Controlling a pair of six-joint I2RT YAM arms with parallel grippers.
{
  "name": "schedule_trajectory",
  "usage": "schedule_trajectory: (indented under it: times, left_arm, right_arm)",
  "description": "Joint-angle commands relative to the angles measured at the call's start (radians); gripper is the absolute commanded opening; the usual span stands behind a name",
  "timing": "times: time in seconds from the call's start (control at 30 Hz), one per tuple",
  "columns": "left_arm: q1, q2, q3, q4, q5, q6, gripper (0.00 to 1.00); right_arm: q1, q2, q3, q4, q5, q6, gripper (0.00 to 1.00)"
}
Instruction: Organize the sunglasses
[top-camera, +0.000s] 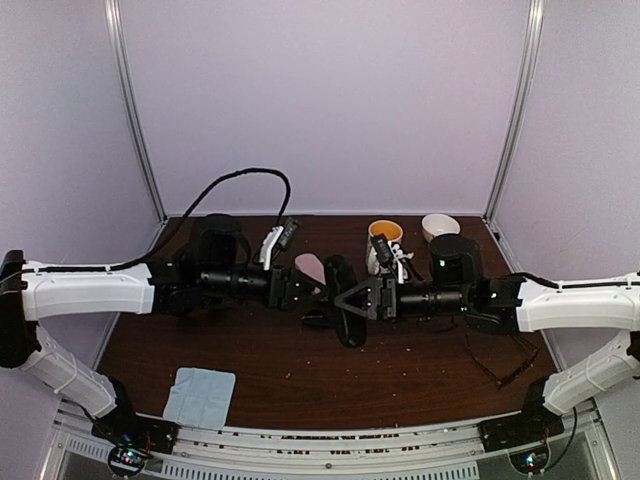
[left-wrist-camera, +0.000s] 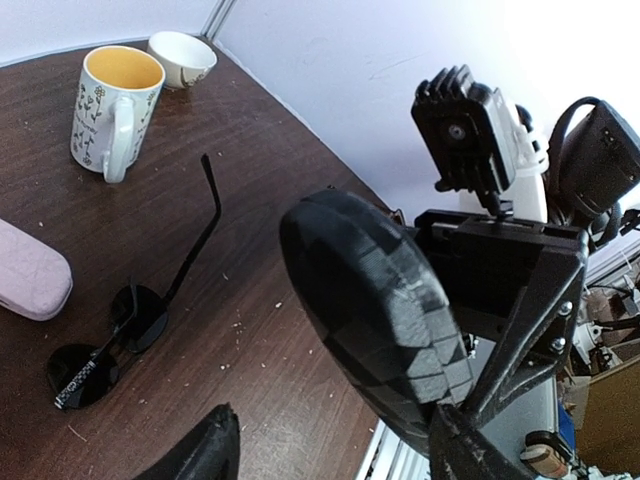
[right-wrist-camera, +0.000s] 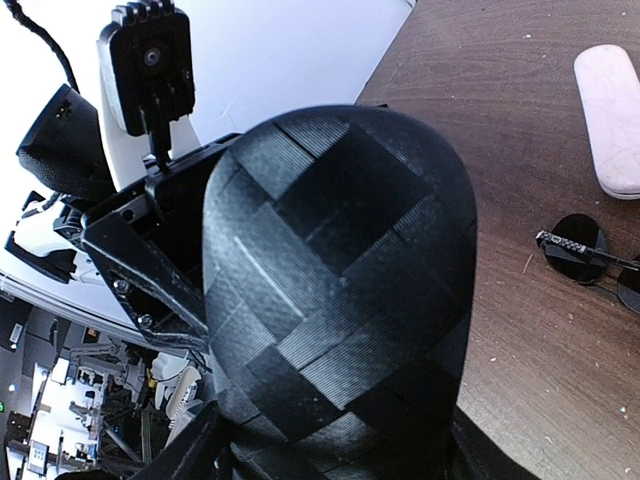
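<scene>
Sunglasses (left-wrist-camera: 105, 345) lie on the table (left-wrist-camera: 250, 150) beside the pink case (left-wrist-camera: 30, 270). Right gripper (right-wrist-camera: 335, 450) pinches the black case (right-wrist-camera: 340, 280) aloft, likely so the left gripper (left-wrist-camera: 338, 445), jaws spread around it, can open it.

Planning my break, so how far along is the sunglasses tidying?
Nothing looks put away yet. The right end effector grips the black case, the left end effector open at its other end. The dark-lensed sunglasses and a thin-framed pair lie loose on the table; the pink case lies untouched. Both pairs need stowing.
</scene>
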Motion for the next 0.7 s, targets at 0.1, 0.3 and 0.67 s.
schedule_trajectory:
  times: [0.1,0.3,0.67]
  left_arm:
    - [0.059,0.079,-0.058,-0.126,-0.178,0.004,0.65]
    - [0.060,-0.024,-0.094,-0.038,-0.110,0.033,0.74]
    - [0.060,-0.217,-0.134,0.252,0.185,0.037,0.98]
  right_arm:
    - [0.031,-0.110,0.049,0.236,-0.147,-0.030,0.00]
    - [0.022,-0.116,0.046,0.140,-0.086,-0.074,0.00]
    - [0.008,-0.015,0.142,0.160,-0.229,-0.122,0.00]
